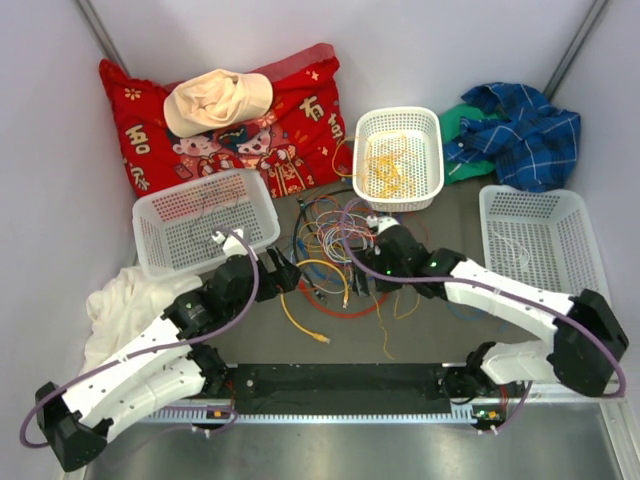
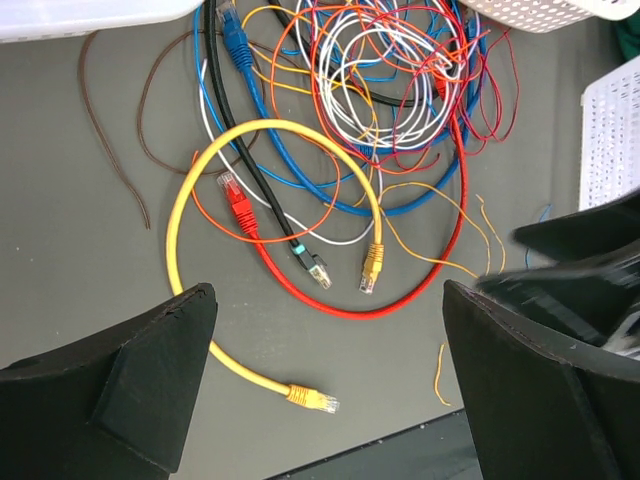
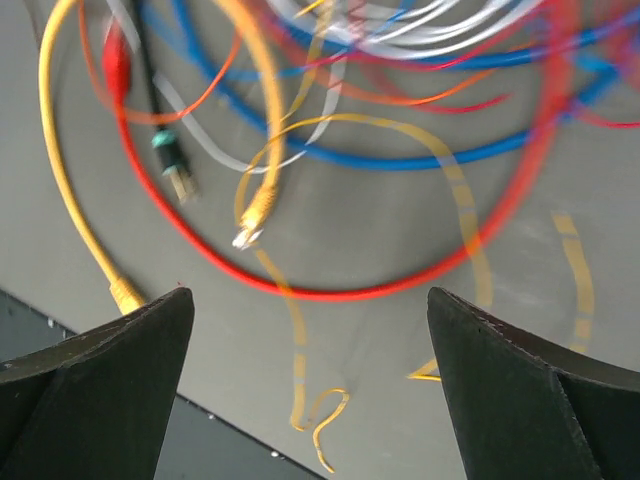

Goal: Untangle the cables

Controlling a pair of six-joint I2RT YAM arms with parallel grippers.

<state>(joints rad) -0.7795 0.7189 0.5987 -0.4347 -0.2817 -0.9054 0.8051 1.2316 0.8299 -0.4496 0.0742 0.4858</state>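
On the grey tabletop point(image 1: 420, 345), between the two arms, at the near edge of the heap:

**Left gripper** point(image 2: 325, 300): jaws wide, nothing held. It hovers over the left bend of a yellow cable point(image 2: 172, 230).

**Right gripper** point(image 3: 310, 300): jaws wide, nothing held. It hangs over the same near edge, and its view is partly blurred.

**Risks, as judged:**
- The two grippers stand close together over one patch, so a reach by either could knock the other.
- The strands cross tightly here, and closing jaws may pinch two or three instead of one.
- A pull on a looped strand would likely drag the whole heap rather than free one piece.
- The plugs could snag in neighbouring loops.
- The thinnest wires could slip out of the jaws.

**Cables** point(image 1: 325, 250): one loose tangle in the middle of the tabletop, just in front of the middle basket point(image 1: 432, 150) and beside the left basket point(image 1: 160, 255).
- The yellow cable forms an open loop with a plug at each end and crosses the others.
- A red cable point(image 2: 370, 315) sweeps a wide arc round the near side.
- A blue cable point(image 2: 235, 40) and a black cable point(image 2: 250, 160) run from the far side toward the near edge.
- Behind them lies a dense coil of thin white, red and orange wires.
- A brown wire point(image 2: 100, 120) lies apart to the left.
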